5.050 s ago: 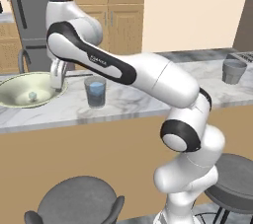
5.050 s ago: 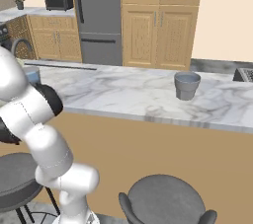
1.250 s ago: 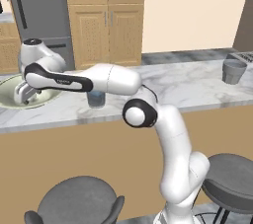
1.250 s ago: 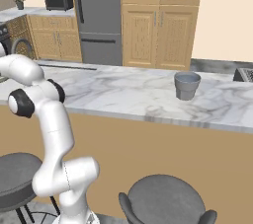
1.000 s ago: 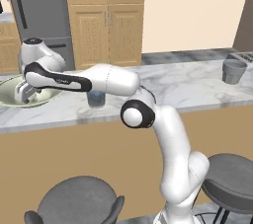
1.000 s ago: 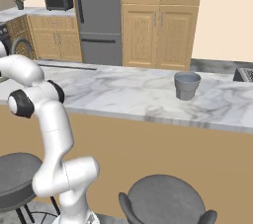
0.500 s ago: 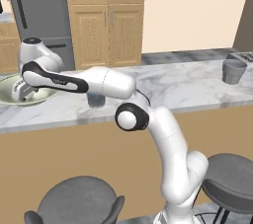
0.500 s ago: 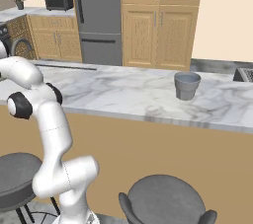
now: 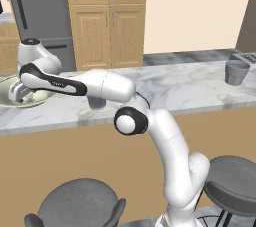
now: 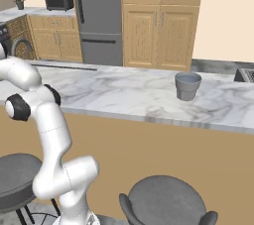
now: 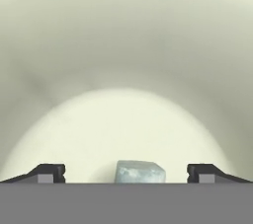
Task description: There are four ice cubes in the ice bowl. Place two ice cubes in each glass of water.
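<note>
**Down in the bowl, lined up on a cube**

I am at the pick-up step. My jaws [image 11: 126,174] stand wide apart and hold nothing, reaching down into the ice bowl [image 9: 15,102], which sits toward the left end of the bench [image 9: 170,87]. From my hand, one ice cube [image 11: 140,172] lies on the pale floor of the bowl, right between my two fingertips [image 11: 47,172] and touching neither as far as I can tell. I cannot make out the other cubes from here.

One glass of water [image 9: 96,102] stands just beside the bowl, near the front edge of the bench and partly hidden behind my forearm. The other glass [image 10: 188,85] is well apart, toward the right end. The nearer glass looks to have ice in it already; I cannot tell whether the far one has any.

As I judge it, the next move is to settle a little lower so the tips straddle the cube squarely, then close gently on it. The block is small and probably slippery, so an off-centre squeeze could pop it sideways. After that comes a straight lift clear of the rim and a longer carry to the far glass.
</note>
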